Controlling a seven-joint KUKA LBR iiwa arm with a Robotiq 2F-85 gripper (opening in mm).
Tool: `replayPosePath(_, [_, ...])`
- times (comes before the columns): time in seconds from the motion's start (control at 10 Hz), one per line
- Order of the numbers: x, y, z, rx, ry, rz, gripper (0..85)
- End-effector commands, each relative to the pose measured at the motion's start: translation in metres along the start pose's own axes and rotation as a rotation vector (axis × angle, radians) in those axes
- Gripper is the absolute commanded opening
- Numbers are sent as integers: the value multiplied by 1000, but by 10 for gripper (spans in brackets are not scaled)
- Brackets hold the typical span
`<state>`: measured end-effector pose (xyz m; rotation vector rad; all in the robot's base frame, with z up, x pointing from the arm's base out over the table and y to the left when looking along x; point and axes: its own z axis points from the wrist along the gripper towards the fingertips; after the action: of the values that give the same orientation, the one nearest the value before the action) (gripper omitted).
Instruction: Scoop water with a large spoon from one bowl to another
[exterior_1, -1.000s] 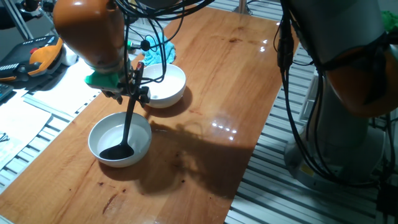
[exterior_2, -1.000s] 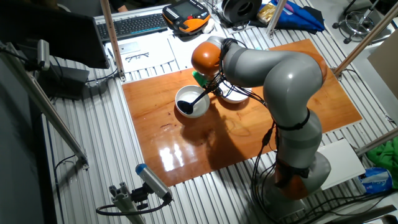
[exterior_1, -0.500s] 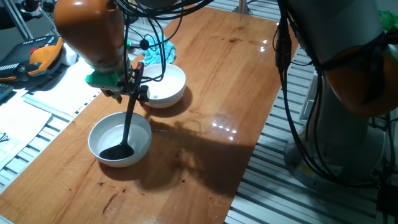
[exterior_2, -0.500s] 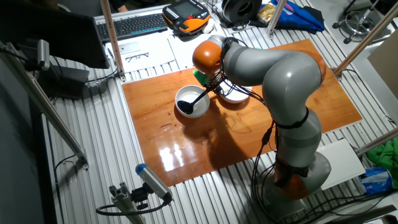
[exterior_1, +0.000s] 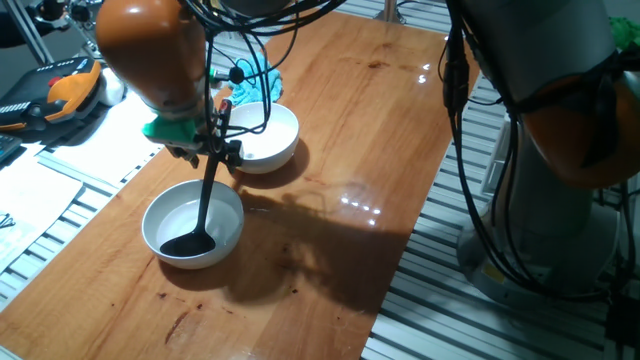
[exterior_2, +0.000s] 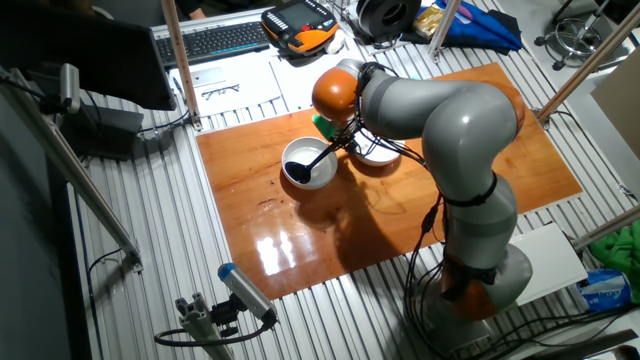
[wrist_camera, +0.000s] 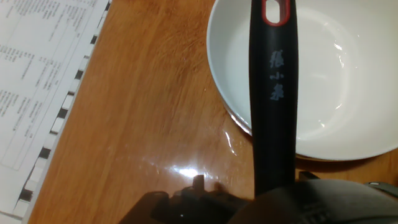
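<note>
Glossy wooden table (exterior_1: 370, 130) on a slatted metal bench; papers (wrist_camera: 37, 81) with small unreadable print at left edge. Near white bowl (exterior_1: 160, 215) holding scoop of large spoon (exterior_1: 205, 195), black, handle rising steeply to gripper (exterior_1: 213, 146), pinched shut on it. Pale characters on handle, unreadable; red-rimmed hanging hole. Second white bowl (exterior_1: 275, 140) just beyond. Water not discernible.

Far bowl (wrist_camera: 323, 87) cut off at hand view's edges; large spoon (wrist_camera: 272, 99) scoop out of frame there
</note>
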<state>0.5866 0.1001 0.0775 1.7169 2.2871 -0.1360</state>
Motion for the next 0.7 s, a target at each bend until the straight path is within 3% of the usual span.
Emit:
replayPosePath(0.0, [1,-1,2,0,-2,-2,510])
replayPosePath(0.3, [1,-6,7,-4,-1,-24,510])
replayPosePath(0.4, [1,-6,7,-4,-1,-27,340])
replayPosePath(0.6, [2,-8,4,5,-2,-42,340])
